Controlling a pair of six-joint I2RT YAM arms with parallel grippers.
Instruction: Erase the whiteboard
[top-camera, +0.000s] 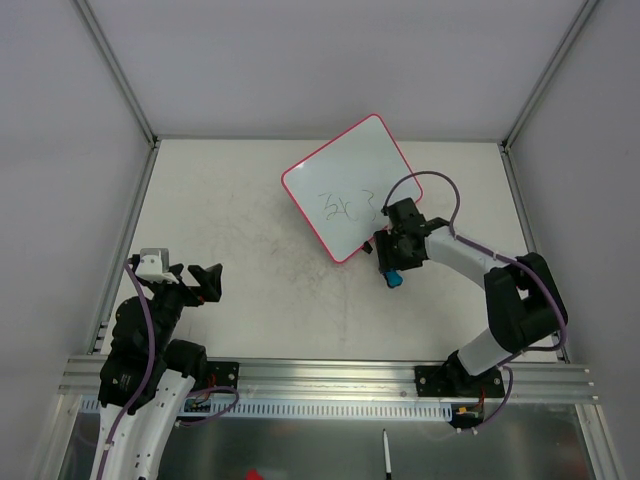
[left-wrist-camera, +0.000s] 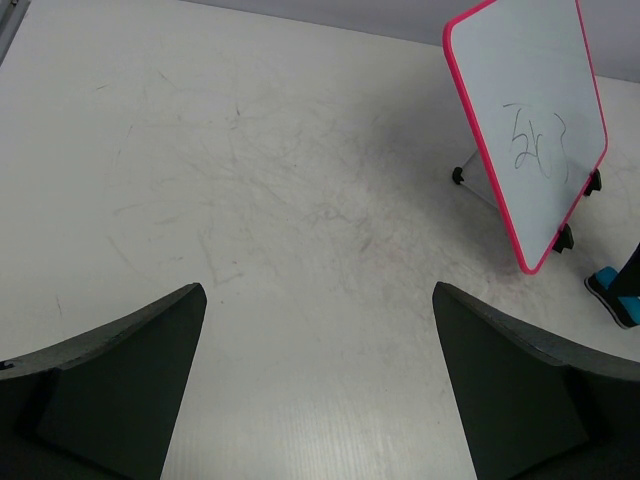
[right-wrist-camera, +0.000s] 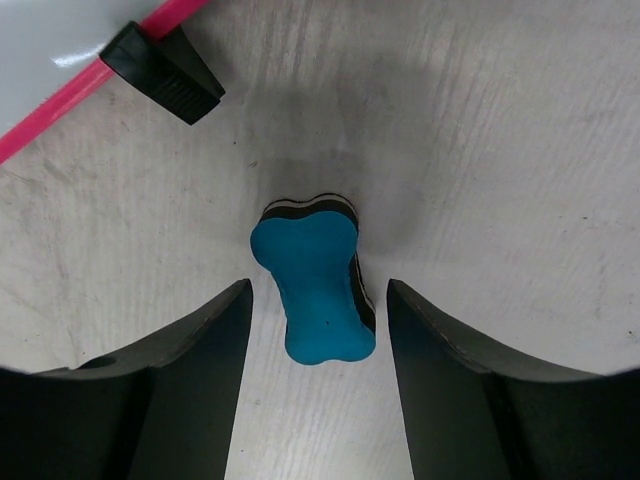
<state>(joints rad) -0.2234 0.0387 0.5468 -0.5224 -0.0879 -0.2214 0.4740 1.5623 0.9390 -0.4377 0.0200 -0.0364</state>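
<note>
The whiteboard (top-camera: 345, 185) sat far of the table's (top-camera: 240, 250) middle and a little to the right, turned at an angle. It was propped up on its small black clips (left-wrist-camera: 563, 239), with black scribbles (top-camera: 345, 207) across its white face. Just off its near-right corner lay the blue bone-shaped eraser (right-wrist-camera: 312, 270), flat on the tabletop and close to one clip, though apart from it. And there was the right gripper (right-wrist-camera: 318, 295), poised right over that eraser! Its jaws were spread, one finger either side of the blue bone. A sliver of table showed on each side, and nothing was clamped. Way over at the near left, well apart from the board, the left gripper (left-wrist-camera: 318, 295) hung with its jaws wide apart over bare, scuffed table, holding nothing.
</note>
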